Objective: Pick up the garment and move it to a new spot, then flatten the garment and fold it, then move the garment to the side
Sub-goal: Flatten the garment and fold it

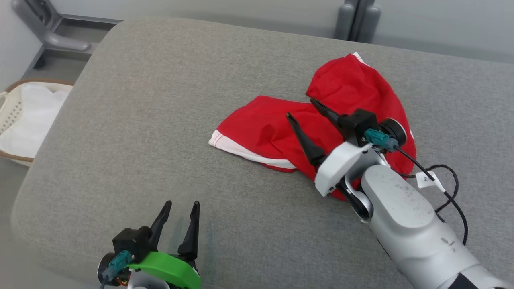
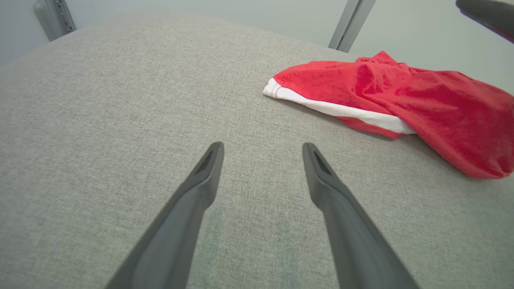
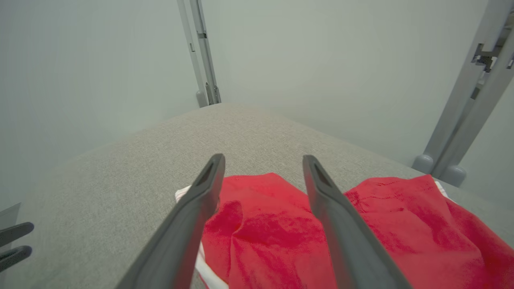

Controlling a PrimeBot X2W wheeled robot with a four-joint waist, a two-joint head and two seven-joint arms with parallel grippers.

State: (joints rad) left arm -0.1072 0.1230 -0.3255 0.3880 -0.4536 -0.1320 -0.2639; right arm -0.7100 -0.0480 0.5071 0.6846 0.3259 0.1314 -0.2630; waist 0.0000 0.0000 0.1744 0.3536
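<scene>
Grey woven upholstery over a broad padded bench (image 1: pixel 160 120), rounded at its corners. Right of the bench's middle and toward the far edge, well in from every edge, a red soft-cloth garment (image 1: pixel 265 128) with a white band along one hem. Crumpled, not flat: two lobes meeting at a pinched waist of folds. Nearer-left lobe lying low and fairly smooth, ending in the white band, with thin red stitch lines near the band's tip and a red strip again below the white. Far-right lobe heaped higher and creased, with a sliver of white at its far tip. From the left wrist (image 2: pixel 401 96), a low ridge with the band facing the camera; from the right wrist (image 3: pixel 273 233), rumpled red beneath the fingers.

Off the bench's left edge, on the floor, a pale perforated basket (image 1: pixel 10 108) with a brown rim and a white cloth (image 1: pixel 36 116) inside.

Over the garment's near-right part, a pale grey forearm (image 1: pixel 401 216) slanting in from the bench's near right corner. At its end the right gripper (image 1: pixel 301 108) (image 3: pixel 263 160), its two dark fingers spread apart with nothing between them, tips above the waist of folds; contact with the cloth impossible to judge. Near the bench's front edge, left of middle, the left gripper (image 1: pixel 181 204) (image 2: pixel 263 146), fingers likewise parted and empty, over bare upholstery, well apart from the garment.

Beside the forearm, a thin black cable (image 1: pixel 441 165) with a small white tag (image 1: pixel 429 179).
</scene>
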